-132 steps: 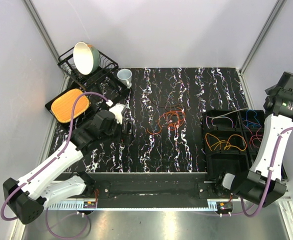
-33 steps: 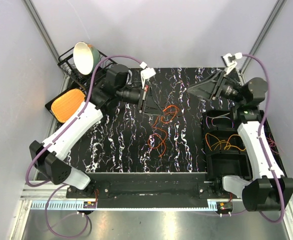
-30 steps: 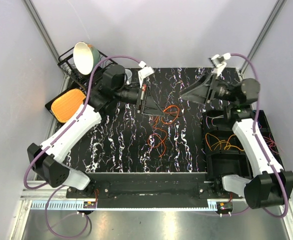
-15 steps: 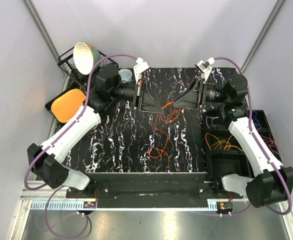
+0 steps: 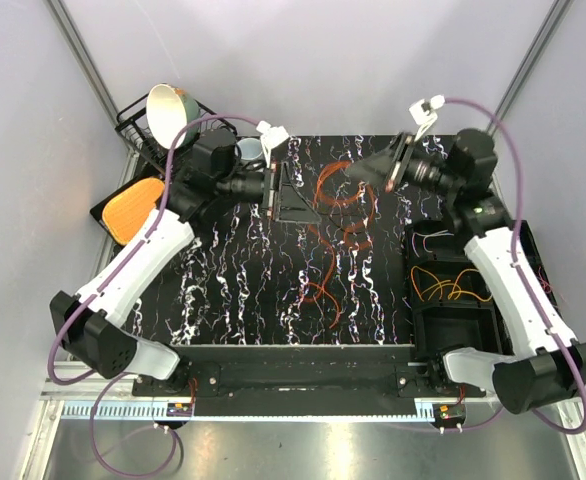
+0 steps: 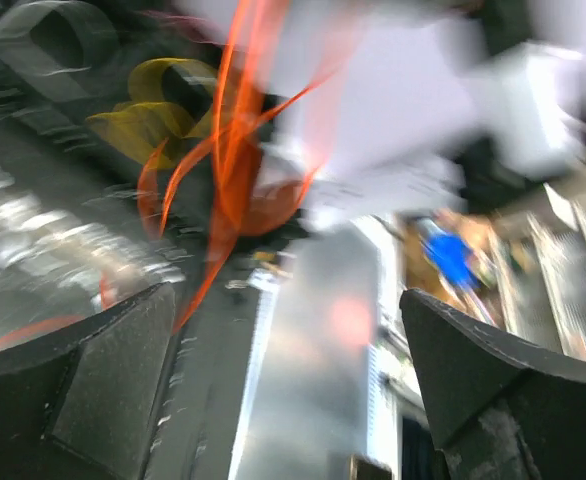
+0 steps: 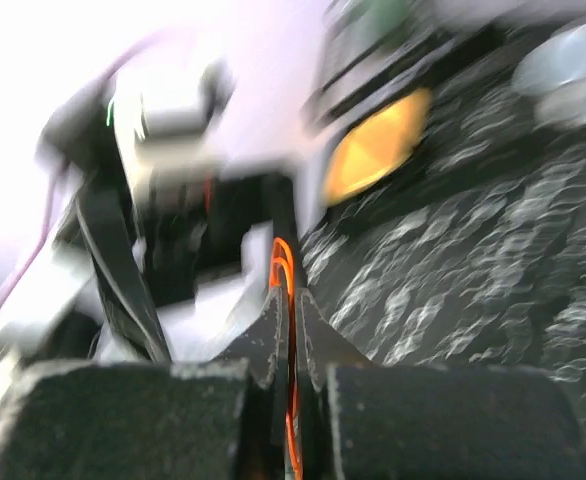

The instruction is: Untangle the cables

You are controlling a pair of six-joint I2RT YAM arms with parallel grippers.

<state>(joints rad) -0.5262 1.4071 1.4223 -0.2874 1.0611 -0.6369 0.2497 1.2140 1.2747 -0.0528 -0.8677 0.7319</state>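
We see the left gripper (image 6: 289, 300) with its jaws wide apart and nothing in them. A moment ago it was pinching the bunch of thin orange cables (image 6: 235, 170). Now it has let go. The right gripper (image 7: 288, 310) was open a moment ago, and now its jaws are squeezed tight on one orange strand. So the bunch has passed from one arm to the other. It hangs from the right gripper over the far middle of the black table with white streaks (image 5: 223, 280). Its loose loops trail down toward the near side. We think this helps, because the other strands can drop away from the one held up. More cables lie in the black box tray (image 5: 458, 325) on the right.
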